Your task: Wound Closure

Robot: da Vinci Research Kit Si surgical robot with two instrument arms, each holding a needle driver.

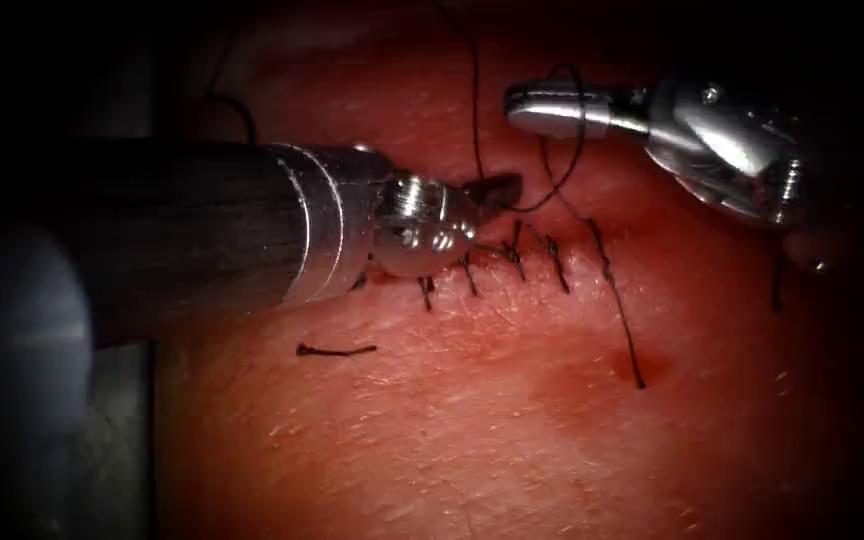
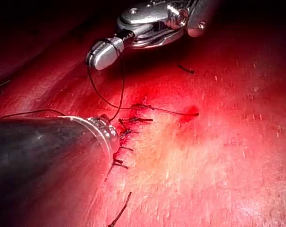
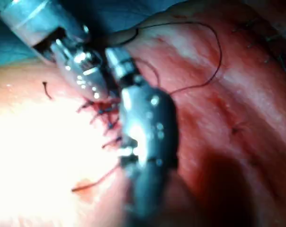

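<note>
Tissue [image 1: 472,440] with stitched cut [image 1: 512,262] | left tool [image 1: 500,188] clamps thread [image 1: 476,100] | right tool [image 1: 537,108] closed, grasp unclear | needle unseen

The endoscope is looking down from above and in front at both tools. Each wrist camera is riding close along its own shaft, facing its jaws. All three are sharing the stitched cut [image 1: 512,262] lying just beside the jaws.

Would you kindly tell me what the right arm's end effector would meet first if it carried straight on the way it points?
Probably the thread: the right end effector points left, and the strand hangs just ahead of its tip; their relative depth is unclear.
</note>
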